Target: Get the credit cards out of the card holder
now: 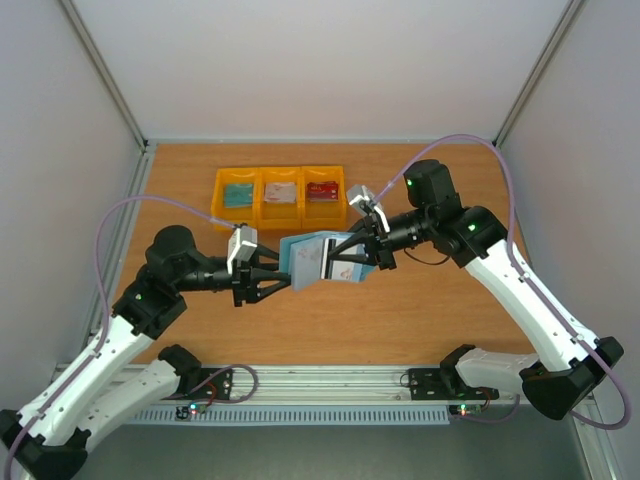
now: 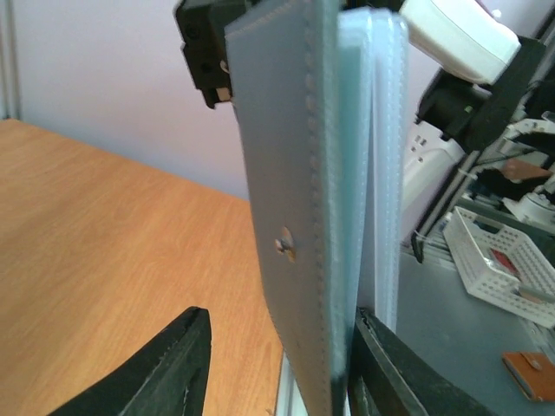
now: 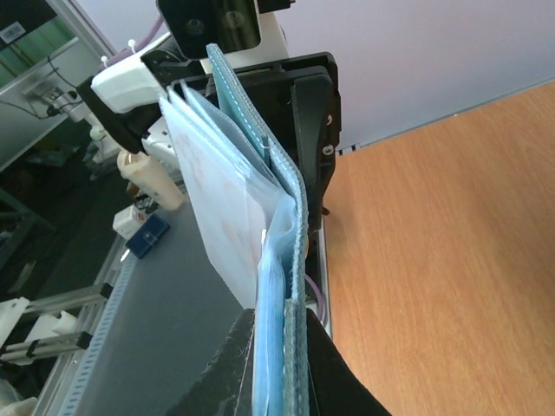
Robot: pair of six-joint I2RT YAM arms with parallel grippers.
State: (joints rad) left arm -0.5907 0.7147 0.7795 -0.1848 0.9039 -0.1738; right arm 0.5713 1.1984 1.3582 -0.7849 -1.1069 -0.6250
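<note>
Card holder is up in the air at mid-frame, opened out and held between the two arms above the table. The right gripper is clamped on its right-hand leaves; in the right wrist view both dark fingers press the stacked blue sleeves at the bottom of the frame. The left gripper is spread wide and straddles the holder's left cover. In the left wrist view one finger at lower left stands clear of the cover while the other at lower right sits right against the sleeves, so nothing is pinched on that side. A pale card with a dark stripe shows in the holder just left of the right gripper; can't tell if it is loose or fully seated in its sleeve. The yellow bins at upper centre hold a teal card, a whitish card and a red card, so probably one card left to pull. Risks: only one grip carries the holder, so a tug on the card could drag the whole holder out of the right fingers. If the left closes on cover plus sleeves it traps the card instead of freeing it. The sleeves look floppy and slick, so the card may slip out and drop to the table instead of going to a bin.
</note>
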